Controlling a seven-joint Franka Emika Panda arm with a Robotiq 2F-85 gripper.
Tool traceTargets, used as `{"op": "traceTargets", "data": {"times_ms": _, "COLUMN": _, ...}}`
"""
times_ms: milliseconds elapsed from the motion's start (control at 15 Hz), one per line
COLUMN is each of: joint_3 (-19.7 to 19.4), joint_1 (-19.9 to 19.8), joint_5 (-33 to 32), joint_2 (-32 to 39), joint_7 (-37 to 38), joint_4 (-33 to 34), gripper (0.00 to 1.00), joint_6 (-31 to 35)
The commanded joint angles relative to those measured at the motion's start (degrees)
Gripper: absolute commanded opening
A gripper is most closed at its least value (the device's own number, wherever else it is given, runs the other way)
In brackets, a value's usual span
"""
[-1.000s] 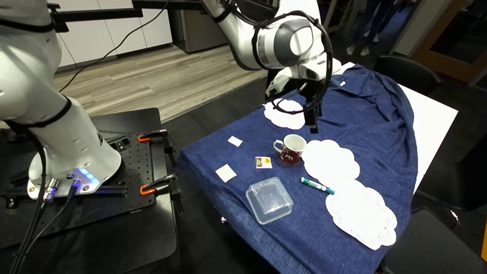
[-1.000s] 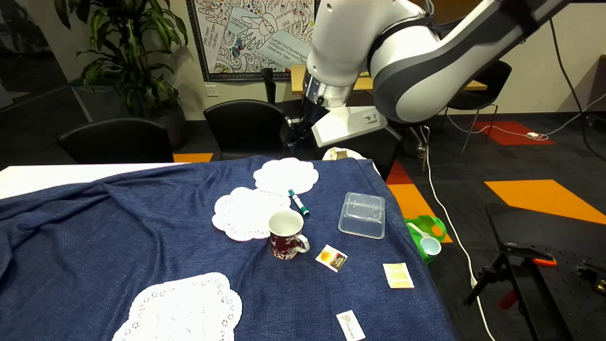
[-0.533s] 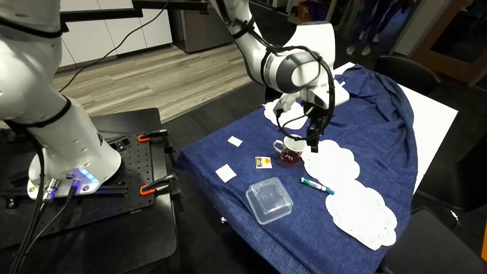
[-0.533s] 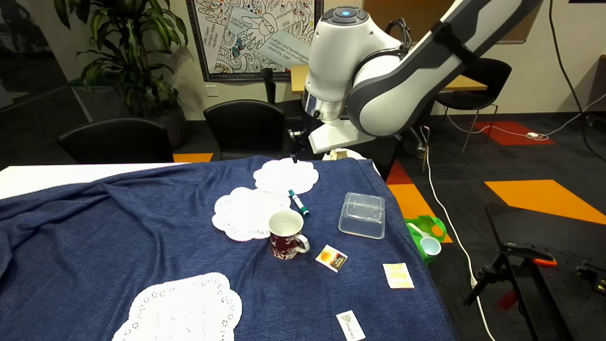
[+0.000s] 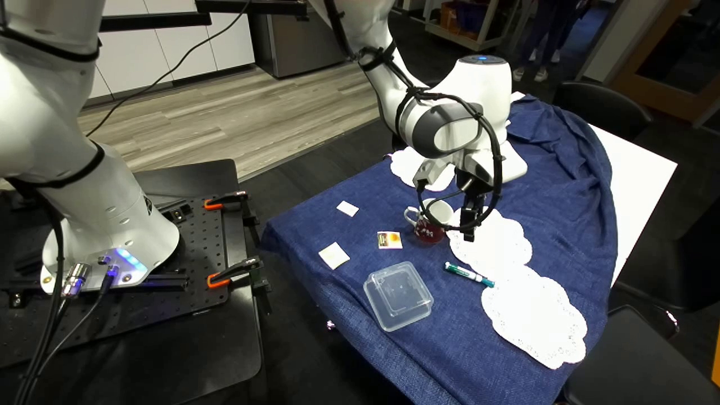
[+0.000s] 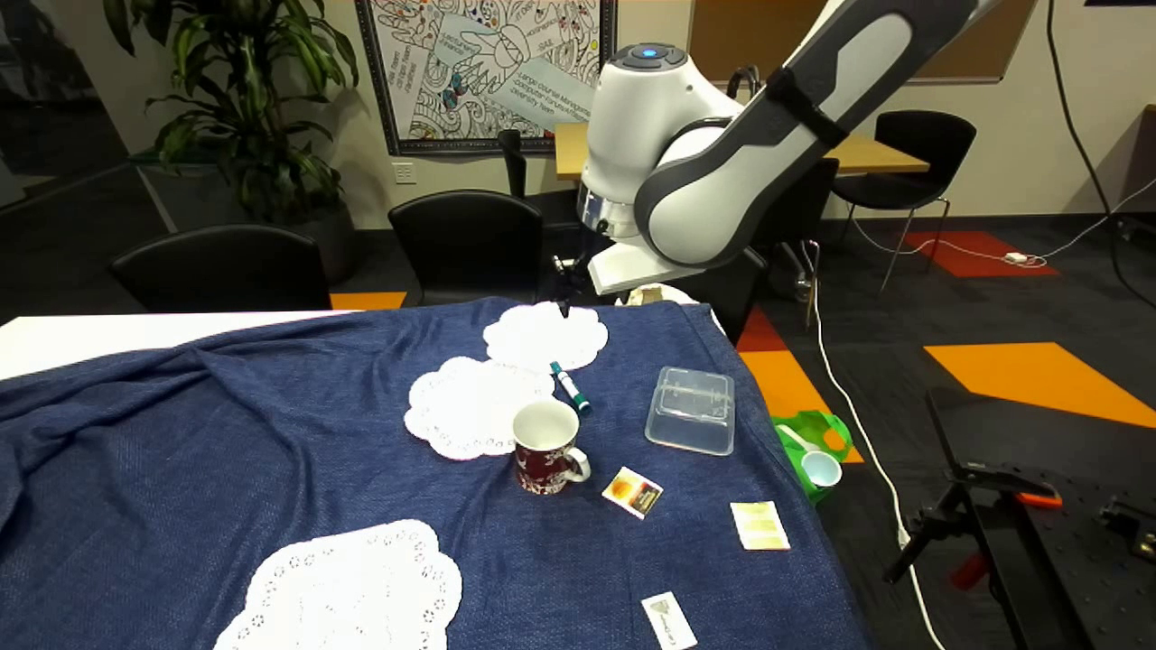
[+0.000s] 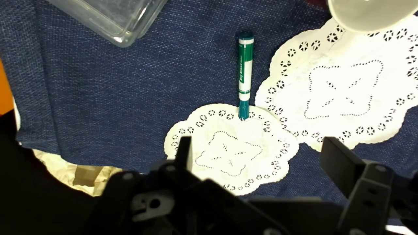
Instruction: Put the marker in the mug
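Note:
The marker [image 5: 469, 274] is a white stick with a green label and teal ends. It lies on the blue cloth, and its teal cap end rests on a white doily, as the wrist view [image 7: 246, 75] shows. The mug [image 6: 545, 460] is dark red-brown with a white pattern and pale inside, and stands upright with its handle to the side. Its rim is at the top right of the wrist view [image 7: 369, 16]. My gripper [image 7: 258, 143] is open and empty. It hangs above the table, pointing down, with the marker ahead of the fingers and not between them.
A clear square container [image 5: 398, 298] stands near the marker. White doilies [image 6: 474, 411] lie beside the marker and mug. A printed packet [image 5: 389, 240] and pale paper squares [image 6: 759, 525] lie on the cloth. The table edge [image 7: 49, 98] shows at the left of the wrist view.
The arm has come down, and the gripper has moved lower, closer to the cloth and the marker. The marker, mug and container have not moved.

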Motion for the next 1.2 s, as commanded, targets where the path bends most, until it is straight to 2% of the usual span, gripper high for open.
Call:
{"op": "traceTargets", "data": {"times_ms": 0, "joint_3": -2.22, "joint_1": 2.17, "joint_5": 3.07, "joint_2": 0.28, "joint_7": -2.18, "joint_4": 0.07, "gripper": 1.0, "joint_6": 0.16}}
{"op": "traceTargets", "data": {"times_ms": 400, "joint_3": -3.14, "joint_1": 2.31, "joint_5": 7.48, "joint_2": 7.4, "joint_7": -2.18, "joint_4": 6.37, "gripper": 1.0, "joint_6": 4.1}}
{"op": "traceTargets", "data": {"times_ms": 933, "joint_3": -3.43, "joint_1": 0.83, "joint_5": 12.15, "joint_2": 19.02, "joint_7": -4.69, "joint_4": 17.17, "gripper": 1.0, "joint_6": 1.33}}
{"op": "traceTargets", "data": {"times_ms": 1133, "joint_3": -3.72, "joint_1": 0.6, "joint_5": 12.98, "joint_2": 22.71, "joint_7": -6.58, "joint_4": 20.3, "gripper": 1.0, "joint_6": 2.29}}
